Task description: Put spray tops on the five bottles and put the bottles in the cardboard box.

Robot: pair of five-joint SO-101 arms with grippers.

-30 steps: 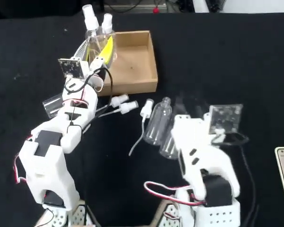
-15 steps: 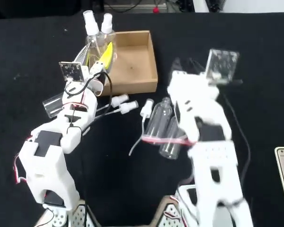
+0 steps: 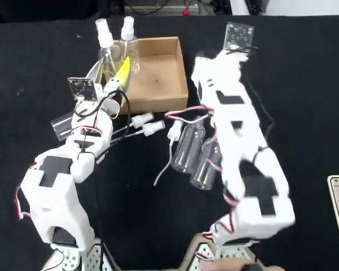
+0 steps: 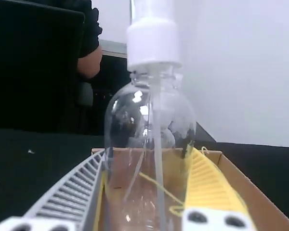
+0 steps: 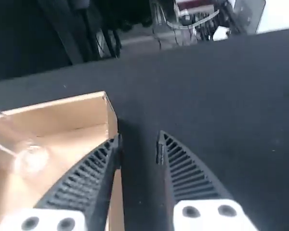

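left gripper [image 4: 147, 161]: we see its grey and yellow jaws clamped round a capped bottle [image 4: 147, 115], upright at the cardboard box's [image 3: 158, 68] left wall | right gripper [image 5: 138, 140]: narrowly parted, empty, over the box's right wall | right arm [image 3: 231, 124]: stretched forward | two bare bottles [image 3: 189, 148] lie beside loose spray tops [image 3: 148, 124]

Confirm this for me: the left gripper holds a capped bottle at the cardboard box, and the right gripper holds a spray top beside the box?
Not quite. The right gripper is open and empty beside the cardboard box, as the right wrist view shows. The left gripper does hold a capped bottle at the box.
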